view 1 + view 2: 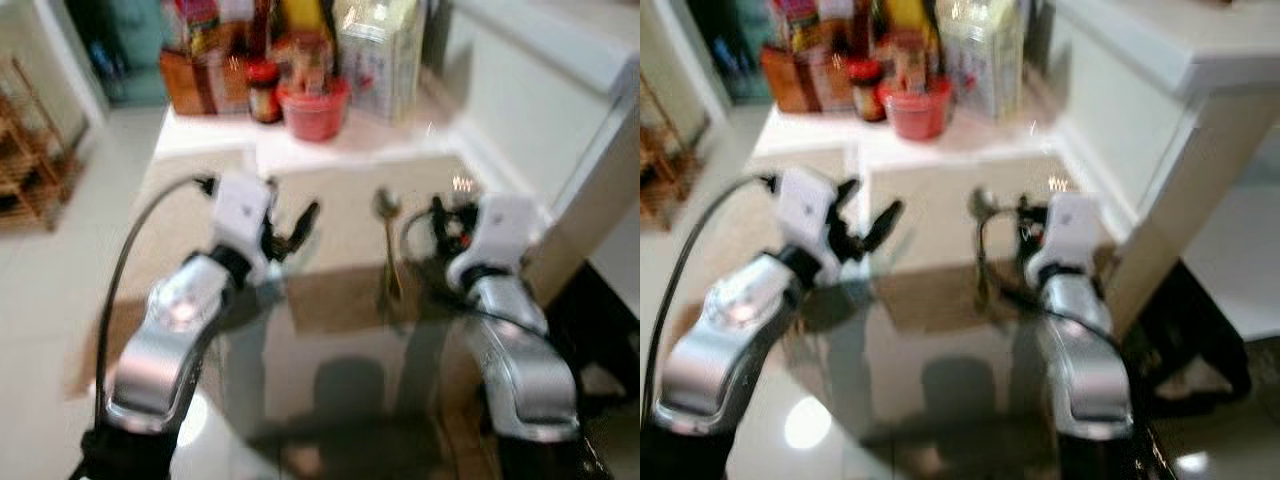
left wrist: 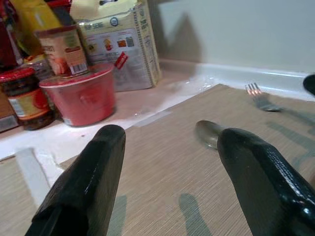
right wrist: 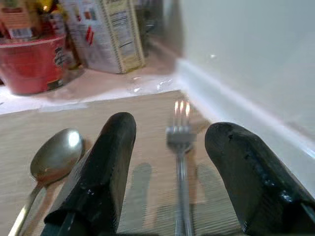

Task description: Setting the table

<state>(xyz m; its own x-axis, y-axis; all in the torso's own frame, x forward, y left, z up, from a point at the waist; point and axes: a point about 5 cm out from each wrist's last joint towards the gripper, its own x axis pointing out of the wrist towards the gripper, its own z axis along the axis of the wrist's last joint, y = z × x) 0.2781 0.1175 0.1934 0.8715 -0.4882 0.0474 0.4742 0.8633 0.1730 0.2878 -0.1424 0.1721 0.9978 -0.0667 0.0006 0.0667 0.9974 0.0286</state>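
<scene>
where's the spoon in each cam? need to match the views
Left eye view: spoon lies on the mat, centre, between the two arms.
Right eye view: spoon centre, just left of the right gripper.
Left wrist view: bowl of it between the fingers.
Right wrist view: at the left, beside the fork.
Shared landmark: red bowl.

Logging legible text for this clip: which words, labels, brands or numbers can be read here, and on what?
No text can be read with certainty.
White bag: printed panels and small pictures, too small and blurred to read.
Can standing in the red bowl: label print blurred.
Red-lidded jar: label unreadable.
Carton side: fine print like a table, illegible.
Both eye views are too blurred for any lettering.
</scene>
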